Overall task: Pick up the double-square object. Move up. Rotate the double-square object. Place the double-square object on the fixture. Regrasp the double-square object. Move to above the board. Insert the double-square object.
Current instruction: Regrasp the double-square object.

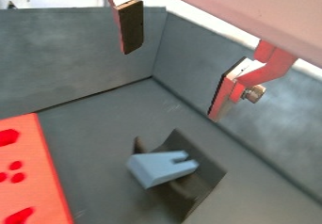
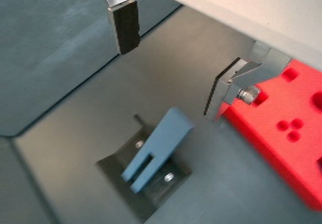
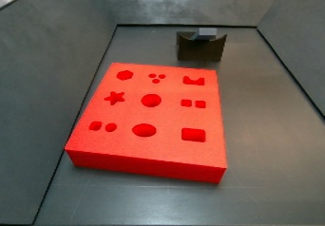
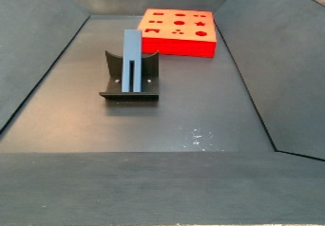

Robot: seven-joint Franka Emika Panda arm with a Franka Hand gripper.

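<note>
The double-square object (image 4: 132,63), a slim blue-grey block with a slot along its length, leans upright on the fixture (image 4: 129,89), its lower end resting on the dark base plate. In both wrist views it sits free on the fixture (image 2: 149,183), with nothing gripping it (image 2: 160,151). The gripper (image 2: 176,58) hangs above it with its fingers (image 2: 123,25) spread wide apart and empty, well clear of the block. The board (image 3: 150,116), a large red slab with recessed cutouts, lies flat on the grey floor (image 4: 165,121) just beyond the fixture. In a side view the fixture (image 3: 200,46) stands near the board's far edge.
</note>
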